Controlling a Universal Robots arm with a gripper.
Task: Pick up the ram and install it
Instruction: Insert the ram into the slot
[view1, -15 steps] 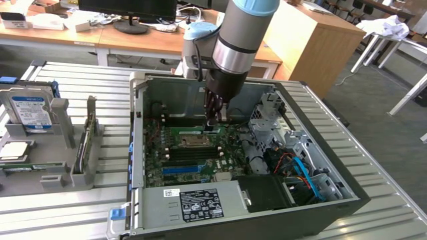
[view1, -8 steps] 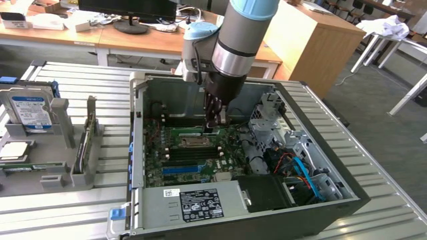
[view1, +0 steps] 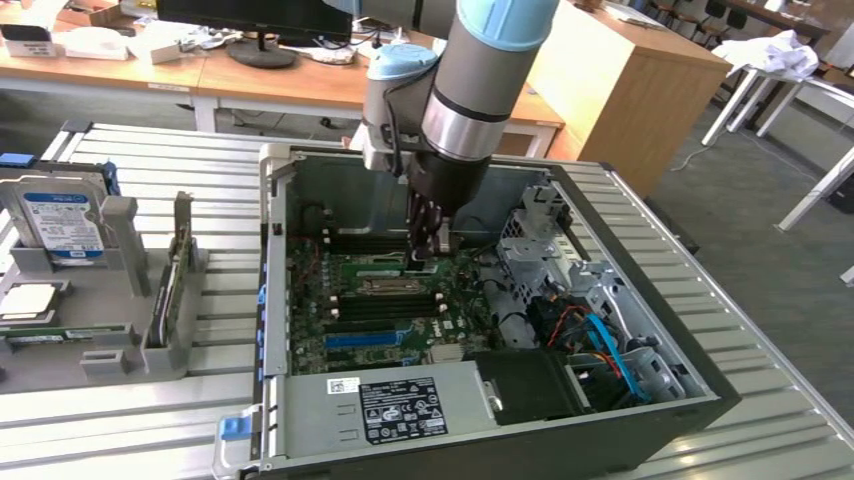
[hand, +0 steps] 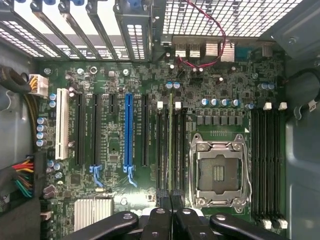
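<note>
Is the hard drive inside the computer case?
No, the hard drive stands in a grey holder outside the computer case, on the exterior view's left.

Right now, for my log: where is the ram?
In the wrist view the ram stands edge-on in the gripper, along the black slots beside the CPU socket.

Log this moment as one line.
gripper: shut on ram, low inside PC case | ram: edge-on along black slots beside CPU socket | seated: cannot tell
</note>
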